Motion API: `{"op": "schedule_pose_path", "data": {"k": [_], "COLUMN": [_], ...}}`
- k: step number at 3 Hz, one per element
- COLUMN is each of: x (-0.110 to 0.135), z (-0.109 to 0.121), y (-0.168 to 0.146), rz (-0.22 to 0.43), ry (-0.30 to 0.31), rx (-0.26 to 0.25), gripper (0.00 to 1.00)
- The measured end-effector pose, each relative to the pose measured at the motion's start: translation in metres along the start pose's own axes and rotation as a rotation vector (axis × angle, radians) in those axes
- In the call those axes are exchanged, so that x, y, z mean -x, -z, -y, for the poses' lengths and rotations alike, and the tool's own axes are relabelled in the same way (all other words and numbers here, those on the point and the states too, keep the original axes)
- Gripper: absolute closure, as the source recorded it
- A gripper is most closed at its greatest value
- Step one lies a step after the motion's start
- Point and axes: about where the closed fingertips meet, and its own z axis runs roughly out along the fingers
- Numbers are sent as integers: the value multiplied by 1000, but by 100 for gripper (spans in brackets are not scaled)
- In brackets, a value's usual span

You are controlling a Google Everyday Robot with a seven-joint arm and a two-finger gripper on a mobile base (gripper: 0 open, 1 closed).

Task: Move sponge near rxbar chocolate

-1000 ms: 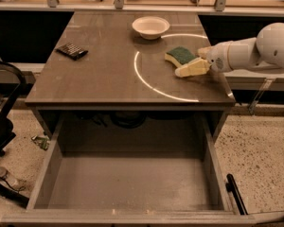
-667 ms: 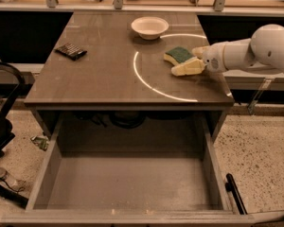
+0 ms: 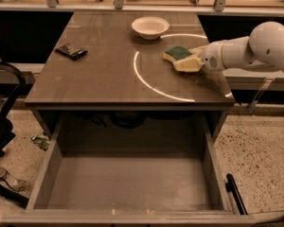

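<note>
Your tool [image 3: 189,62] looks clamped on the sponge [image 3: 178,53] at the right side of the surface [image 3: 99,82], gripping it for a carry, since the rxbar chocolate [image 3: 71,50] lies well apart near the left edge.

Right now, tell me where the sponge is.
In the camera view, the sponge is held in the gripper over the table, right side, front-right of the white bowl, far from the rxbar chocolate.
</note>
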Motion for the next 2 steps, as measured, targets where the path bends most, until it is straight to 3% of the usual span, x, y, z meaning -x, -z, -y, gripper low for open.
{"op": "schedule_pose_path", "data": {"k": [1,2], "x": [0,25], "z": [0,-1], "y": [0,2], "rz": [0,7], "ry": [0,30], "rx": [0,18], "gripper": [100,100]}}
